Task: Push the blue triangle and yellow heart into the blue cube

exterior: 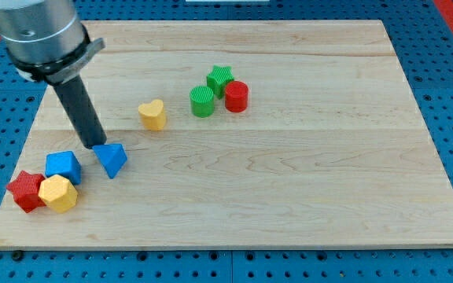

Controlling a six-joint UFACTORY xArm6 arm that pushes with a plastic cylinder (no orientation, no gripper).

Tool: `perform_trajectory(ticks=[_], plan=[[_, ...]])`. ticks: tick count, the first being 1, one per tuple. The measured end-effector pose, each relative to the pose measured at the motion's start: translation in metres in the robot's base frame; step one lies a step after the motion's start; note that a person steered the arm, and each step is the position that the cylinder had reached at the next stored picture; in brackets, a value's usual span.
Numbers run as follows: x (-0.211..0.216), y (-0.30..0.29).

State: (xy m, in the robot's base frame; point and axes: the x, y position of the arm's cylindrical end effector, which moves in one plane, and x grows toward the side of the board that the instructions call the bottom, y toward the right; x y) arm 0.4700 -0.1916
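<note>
wooden tabletop (289,196) on a blue pegboard (447,47). landmark: blue cube (62,166), near the view's lower left corner of the board.

my tip (98,145) sits just to the view's upper right of the blue cube, at the top left edge of the blue triangle (112,159); looks to be touching the triangle, but the rod's dark end blends with its shadow, so contact is not certain. the end effector here is a bare rod: no jaws to be apart or together, nothing clamped.

blue triangle: just to the view's right of the blue cube, narrow gap between them, not touching.

yellow heart (153,114): well up and to the view's right of the cube, standing alone.

touching the cube's lower side: yellow block (58,193), faceted, exact shape unclear; red star (27,189) to the lower left, against the yellow block.

far to the cube's upper right, a tight cluster: green cylinder (202,101), green star (220,79), red cylinder (236,97).
</note>
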Motion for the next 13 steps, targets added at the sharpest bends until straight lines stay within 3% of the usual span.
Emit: perform_trajectory(ticks=[1,2,4,5,7,8,9,11,13], plan=[[0.0,0.055],[0.002,0.073],[0.035,0.025],[0.043,0.027],[0.009,0.191],[-0.033,0.202],[-0.056,0.126],[-0.057,-0.046],[-0.086,-0.02]])
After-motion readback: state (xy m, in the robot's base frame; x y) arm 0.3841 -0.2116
